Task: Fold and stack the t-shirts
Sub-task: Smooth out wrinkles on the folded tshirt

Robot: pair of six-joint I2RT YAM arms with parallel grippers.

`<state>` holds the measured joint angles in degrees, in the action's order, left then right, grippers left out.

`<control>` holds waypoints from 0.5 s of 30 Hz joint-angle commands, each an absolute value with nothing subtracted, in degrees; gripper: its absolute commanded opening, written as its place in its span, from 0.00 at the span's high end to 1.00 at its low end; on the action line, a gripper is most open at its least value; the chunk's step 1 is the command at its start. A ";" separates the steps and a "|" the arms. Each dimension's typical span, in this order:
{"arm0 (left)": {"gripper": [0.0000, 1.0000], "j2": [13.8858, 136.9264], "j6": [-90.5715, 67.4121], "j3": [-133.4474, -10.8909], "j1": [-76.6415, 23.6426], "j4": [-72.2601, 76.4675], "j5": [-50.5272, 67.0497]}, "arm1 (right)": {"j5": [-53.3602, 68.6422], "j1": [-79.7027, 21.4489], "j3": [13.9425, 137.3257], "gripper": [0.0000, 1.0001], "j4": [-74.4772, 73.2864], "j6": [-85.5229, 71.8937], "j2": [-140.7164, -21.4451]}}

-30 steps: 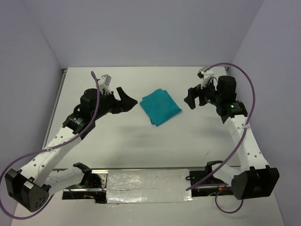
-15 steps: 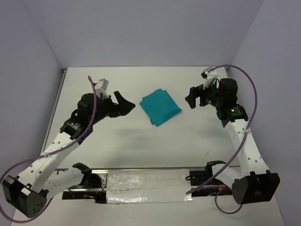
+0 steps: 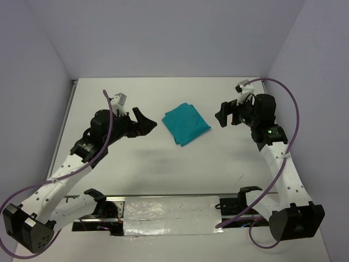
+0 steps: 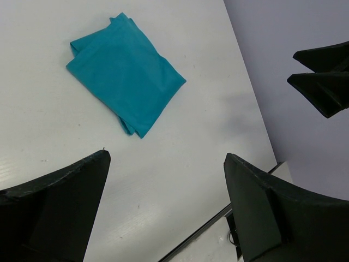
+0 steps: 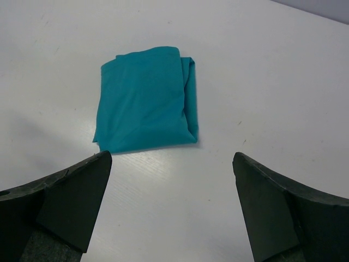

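Observation:
The teal t-shirt [image 3: 186,124] lies folded into a small rectangle on the white table, in the middle between the two arms. It also shows in the left wrist view [image 4: 124,72] and in the right wrist view [image 5: 146,99]. My left gripper [image 3: 144,120] is open and empty, held above the table a little left of the shirt. My right gripper [image 3: 222,114] is open and empty, held above the table a little right of the shirt. Neither touches the cloth. No tag shows.
The white table [image 3: 163,158] ends in a metal front rail [image 3: 174,196] near the arm bases. Grey walls stand on the left, back and right. The right gripper's fingers [image 4: 324,76] show at the upper right of the left wrist view.
Both arms have stayed about where they were. The folded shirt has not moved.

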<state>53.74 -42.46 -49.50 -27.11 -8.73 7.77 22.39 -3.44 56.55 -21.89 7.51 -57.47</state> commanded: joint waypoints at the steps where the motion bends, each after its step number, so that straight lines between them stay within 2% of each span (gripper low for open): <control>1: 0.00 52.38 -42.71 -49.57 -26.89 -5.98 8.44 | 21.18 -3.16 55.81 0.00 -18.11 5.98 -55.99; 15: 0.00 51.94 -42.36 -48.95 -26.81 -5.80 8.61 | 21.18 -3.16 55.72 0.00 -18.19 5.45 -56.25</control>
